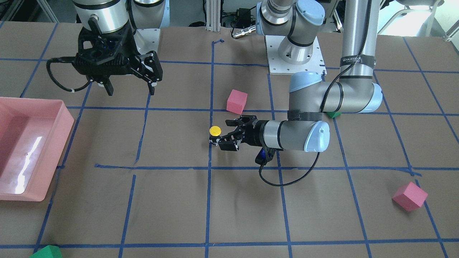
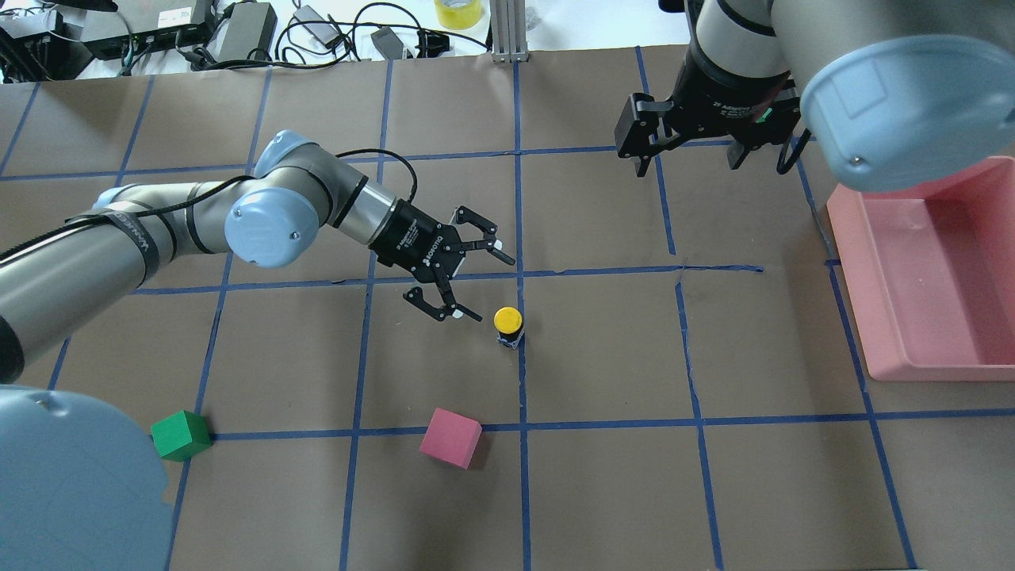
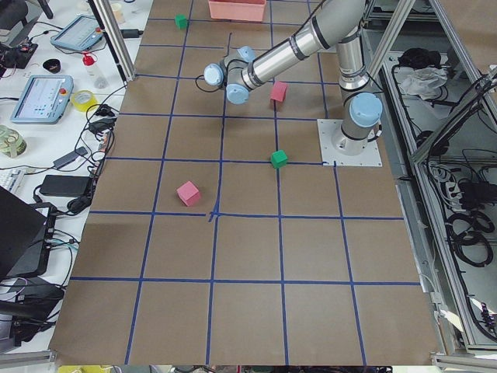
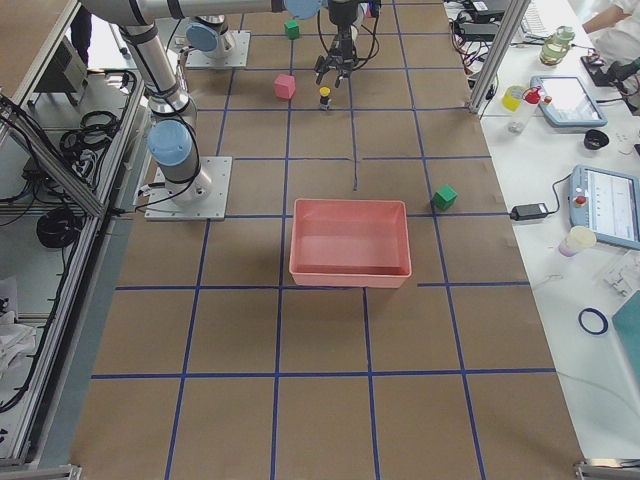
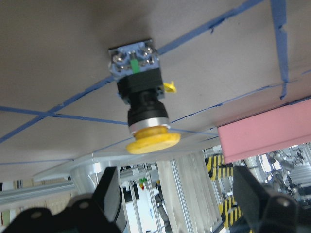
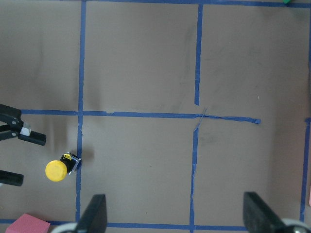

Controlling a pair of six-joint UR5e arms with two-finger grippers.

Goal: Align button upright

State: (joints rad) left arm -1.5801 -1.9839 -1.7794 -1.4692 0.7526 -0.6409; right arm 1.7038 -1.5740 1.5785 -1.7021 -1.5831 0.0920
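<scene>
The button (image 2: 508, 321) stands upright on the brown table, yellow cap up, on a blue tape line; it also shows in the front view (image 1: 215, 130), the left wrist view (image 5: 143, 104) and the right wrist view (image 6: 57, 170). My left gripper (image 2: 490, 287) is open and slants down above the table just left of the button, with its fingertips beside it and apart from it. In the left wrist view the button sits ahead of the open fingers (image 5: 111, 194). My right gripper (image 2: 686, 165) is open and empty, held high over the far right of the table.
A pink bin (image 2: 848, 277) stands at the right edge. A pink cube (image 2: 450, 438) lies near the button on the side toward my bases, and a green cube (image 2: 181, 435) to the left of it. Another pink cube (image 1: 410, 196) lies far on my left side.
</scene>
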